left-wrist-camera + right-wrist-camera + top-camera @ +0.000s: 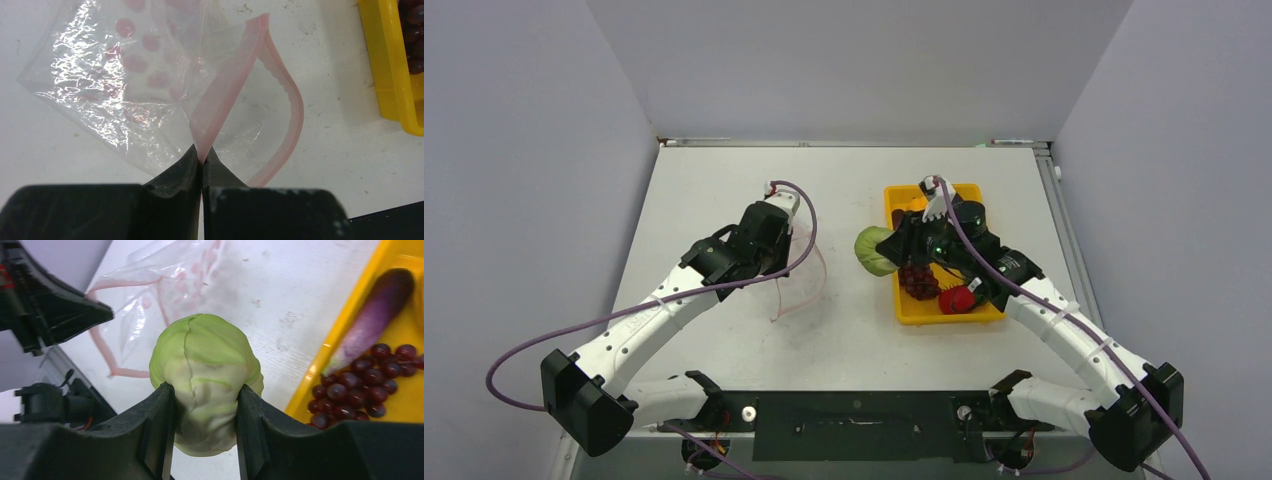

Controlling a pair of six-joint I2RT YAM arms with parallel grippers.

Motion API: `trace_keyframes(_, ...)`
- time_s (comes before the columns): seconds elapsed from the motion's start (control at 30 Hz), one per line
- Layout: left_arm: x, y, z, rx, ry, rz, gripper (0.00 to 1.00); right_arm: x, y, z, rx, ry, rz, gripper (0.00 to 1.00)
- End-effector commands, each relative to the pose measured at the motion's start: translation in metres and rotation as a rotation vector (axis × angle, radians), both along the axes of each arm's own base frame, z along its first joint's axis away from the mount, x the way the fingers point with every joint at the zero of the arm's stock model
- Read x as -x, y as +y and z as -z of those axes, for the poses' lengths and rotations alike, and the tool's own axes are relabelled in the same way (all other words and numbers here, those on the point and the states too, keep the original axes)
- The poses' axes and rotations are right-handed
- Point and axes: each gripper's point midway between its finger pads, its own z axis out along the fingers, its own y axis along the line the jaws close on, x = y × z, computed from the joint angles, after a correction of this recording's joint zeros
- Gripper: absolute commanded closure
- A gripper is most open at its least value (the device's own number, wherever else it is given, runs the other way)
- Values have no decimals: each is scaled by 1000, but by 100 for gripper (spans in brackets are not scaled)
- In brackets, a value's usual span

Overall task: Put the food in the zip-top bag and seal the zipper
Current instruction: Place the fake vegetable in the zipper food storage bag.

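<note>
White tabletop [724,180], scuffed and speckled, sits boxed in by plain pale grey walls. A yellow tray [924,317] lies on the right half of it, and everything else is placed from that tray.

Inside the tray lie a dark red grape bunch [360,390], a purple eggplant [375,310] just beyond the grapes, and a red piece [959,298] near the tray's near end. Part of the tray is hidden under the right arm.

Just outside the tray's left rim, the right gripper [205,388] has its two black fingers pressed against the flanks of a green cabbage [202,350]. The jaws stand partly apart, filled by the cabbage, with the leafy round top poking out past the fingertips. It hangs above bare table on the side of the tray that faces the bag.

Well to the left of the tray is the zip-top bag [115,80], clear and crinkled, with pale pink-red dots, its body hanging from the left gripper. The left gripper [202,152] is clamped fully together on the zipper [220,100], pinching one lip of the pink strip and holding it raised. The other lip curves away toward the tray, so the mouth gapes open in a loop. The mouth faces the tray and the cabbage.
</note>
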Motion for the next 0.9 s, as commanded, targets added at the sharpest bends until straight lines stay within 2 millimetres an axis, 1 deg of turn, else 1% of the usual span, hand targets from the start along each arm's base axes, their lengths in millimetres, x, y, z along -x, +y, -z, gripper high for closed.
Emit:
trace_keyframes(0.0, -6, -6, -15, 58, -55, 4, 100, 11, 35, -58, -191, -102, -124, 85)
trace_keyframes(0.2, -5, -7, -16, 67, -54, 11, 100, 28, 69, -63, -222, -95, -209, 85)
trace_keyframes(0.47, -4, -11, -17, 81, -52, 25, 100, 43, 110, -54, -211, -78, -268, 85)
trace_keyframes(0.6, -3, -12, -17, 88, -50, 31, 100, 43, 122, -49, -205, -76, -269, 85)
trace_keyframes(0.67, -3, -13, -18, 92, -51, 35, 100, 43, 126, -44, -199, -60, -270, 85)
trace_keyframes(0.73, -2, -13, -19, 99, -53, 37, 100, 40, 132, -45, -210, -72, -265, 85)
trace_keyframes(0.87, -2, -14, -21, 106, -57, 41, 100, 35, 139, -34, -197, -62, -253, 85)
